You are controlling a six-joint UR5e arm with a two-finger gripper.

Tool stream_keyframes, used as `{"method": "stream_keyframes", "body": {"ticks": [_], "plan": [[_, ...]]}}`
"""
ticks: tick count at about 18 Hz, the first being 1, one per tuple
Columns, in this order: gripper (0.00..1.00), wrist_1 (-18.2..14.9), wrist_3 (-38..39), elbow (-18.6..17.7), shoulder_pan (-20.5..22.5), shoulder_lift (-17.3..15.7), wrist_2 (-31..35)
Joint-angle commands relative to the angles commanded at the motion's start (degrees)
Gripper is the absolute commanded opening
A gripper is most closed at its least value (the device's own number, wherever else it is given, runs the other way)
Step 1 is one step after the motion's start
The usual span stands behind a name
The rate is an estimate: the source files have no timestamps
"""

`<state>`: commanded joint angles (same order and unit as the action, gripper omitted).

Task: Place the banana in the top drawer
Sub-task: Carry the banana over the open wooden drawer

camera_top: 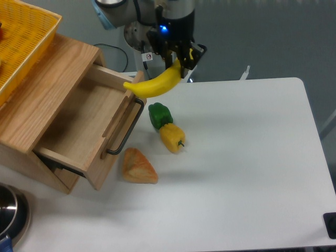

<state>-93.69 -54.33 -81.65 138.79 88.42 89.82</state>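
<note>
A white rectangular surface [252, 173] with rounded corners fills most of the view, lit evenly from above, with soft faint shadows. Behind it the background is a plain grey-blue floor or wall [273, 37]; which one cannot be told. At the left stands a light-oak wooden cabinet [50, 79], and a yellow mesh basket [21, 37] sits on its top. A dark round metal bowl [10, 212] shows at the lower left corner. A thin black cable [118, 52] runs behind the cabinet.
</note>
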Motion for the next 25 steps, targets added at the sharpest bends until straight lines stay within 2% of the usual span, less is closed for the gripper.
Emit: {"method": "stream_keyframes", "body": {"ticks": [6,17,25], "plan": [[0.03,0.44,5.19,0.00,-4.40,1.05,1.14],[0.03,0.35,13.46,-0.18,-13.19,2.20,12.64],[0.03,0.35,18.29,-0.26,-17.85,3.51,16.35]]}}
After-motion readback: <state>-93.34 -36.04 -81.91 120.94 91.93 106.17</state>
